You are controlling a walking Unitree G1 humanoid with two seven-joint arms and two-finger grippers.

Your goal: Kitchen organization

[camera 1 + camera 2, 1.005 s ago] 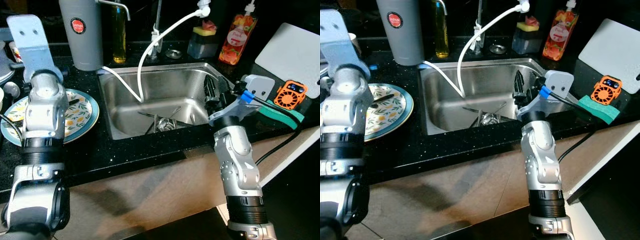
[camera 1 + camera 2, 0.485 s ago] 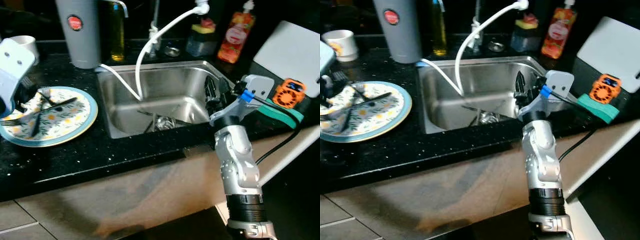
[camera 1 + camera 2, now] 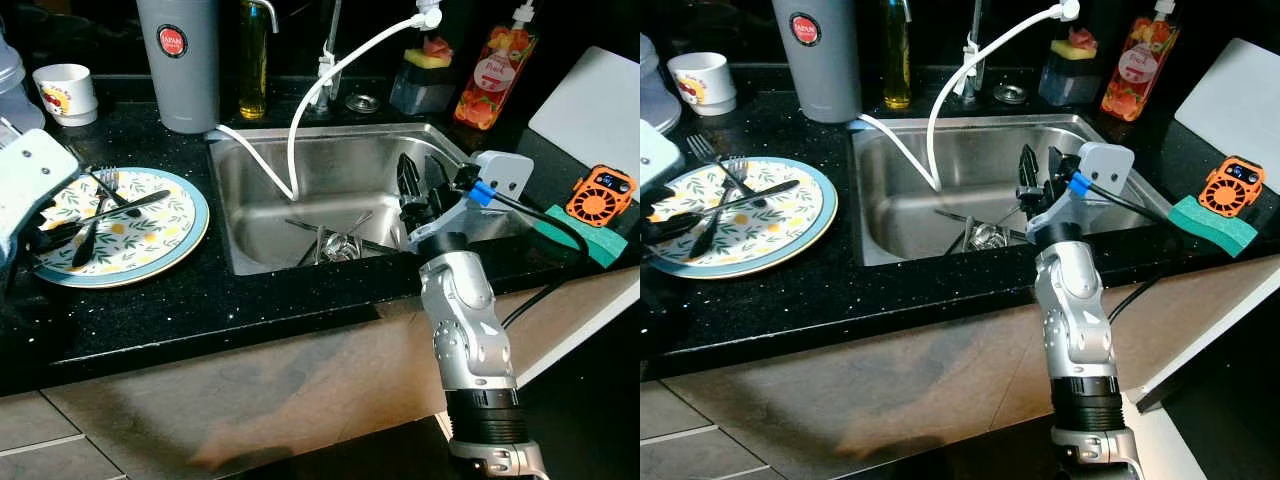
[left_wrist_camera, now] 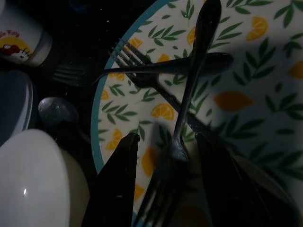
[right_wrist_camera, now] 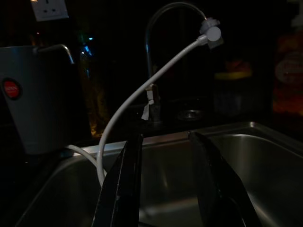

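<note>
A lemon-patterned plate (image 3: 150, 245) lies on the black counter left of the sink and carries several dark forks (image 3: 110, 205). My left gripper (image 3: 48, 237) reaches in low over the plate's left rim. In the left wrist view its fingers (image 4: 113, 189) stand open either side of a fork (image 4: 189, 94) lying on the plate (image 4: 246, 104). My right gripper (image 3: 420, 188) hovers open over the right side of the steel sink (image 3: 330, 170), with nothing between its fingers (image 5: 120, 189). Some cutlery (image 3: 335, 245) lies in the sink bottom.
A faucet with a white hose (image 3: 340, 60) arches over the sink. Behind stand a grey canister (image 3: 180, 60), oil bottle (image 3: 253, 60), white cup (image 3: 65, 90), sponge holder (image 3: 425, 80) and orange soap bottle (image 3: 490, 65). An orange fan (image 3: 600, 195), green sponge (image 3: 585, 240) and white board (image 3: 600, 110) lie right. A white bowl (image 4: 33, 184) sits beside the plate.
My left arm, raised in front of the plate a second ago, has dropped to the plate's left rim. The view has shifted slightly. The right gripper stays over the sink.
</note>
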